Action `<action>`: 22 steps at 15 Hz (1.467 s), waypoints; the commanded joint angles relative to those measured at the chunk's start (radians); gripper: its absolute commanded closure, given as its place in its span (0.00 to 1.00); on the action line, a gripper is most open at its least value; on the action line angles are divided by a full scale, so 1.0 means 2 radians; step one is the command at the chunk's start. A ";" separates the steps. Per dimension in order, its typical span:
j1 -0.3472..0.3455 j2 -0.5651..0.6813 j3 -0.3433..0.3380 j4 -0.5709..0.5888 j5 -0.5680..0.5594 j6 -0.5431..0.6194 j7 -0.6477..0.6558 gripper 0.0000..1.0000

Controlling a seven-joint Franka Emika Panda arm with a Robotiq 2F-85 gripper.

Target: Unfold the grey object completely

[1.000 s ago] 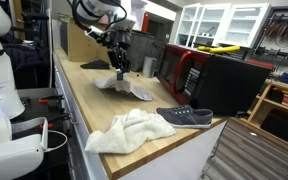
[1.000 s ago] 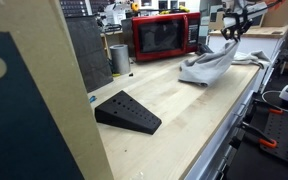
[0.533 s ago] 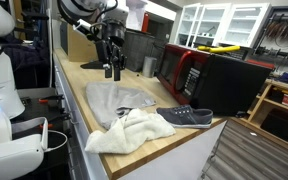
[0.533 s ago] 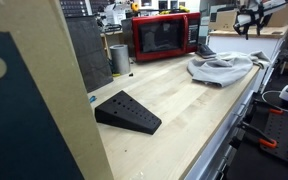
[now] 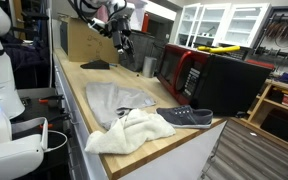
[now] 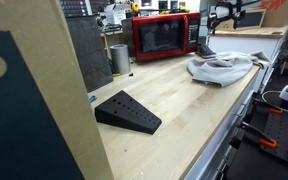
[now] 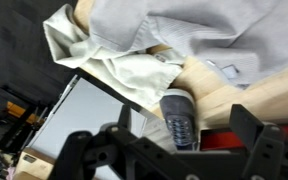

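The gripper (image 7: 164, 135) hung in the air with its two fingers (image 7: 76, 148) spread wide and nothing between them; the wrist view showed the grey cloth, the white towel and the shoe on the table far beneath the fingertips. The grey object (image 5: 114, 98) lay on the wooden table (image 5: 79, 85) well below the fingers and clear of them, touched by neither. It was partly spread out but rumpled, with folds and a turned-over edge visible in both exterior views (image 6: 220, 67). In the wrist view the cloth filled the upper part of the picture, beyond the fingertips. The white fluffy towel (image 5: 130, 131) sat bunched against the cloth's far edge from the fingers, touching it, near the table's front corner. In the wrist view its creased folds (image 7: 119, 70) lay just under the grey fabric's edge. The dark shoe (image 5: 185, 116) with a white sole rested just beside the towel; in the wrist view it appeared between the two fingers, though far beneath them. A red microwave (image 5: 188, 70) stood on the table off to one side. In an exterior view a black wedge (image 6: 127, 111) sat on the table well away from the fingers.
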 commanded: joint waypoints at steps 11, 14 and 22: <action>0.036 0.177 0.022 0.070 0.099 0.114 -0.062 0.00; 0.041 0.205 0.021 0.077 0.142 0.124 -0.090 0.00; 0.052 0.250 0.000 0.075 0.166 0.129 -0.108 0.29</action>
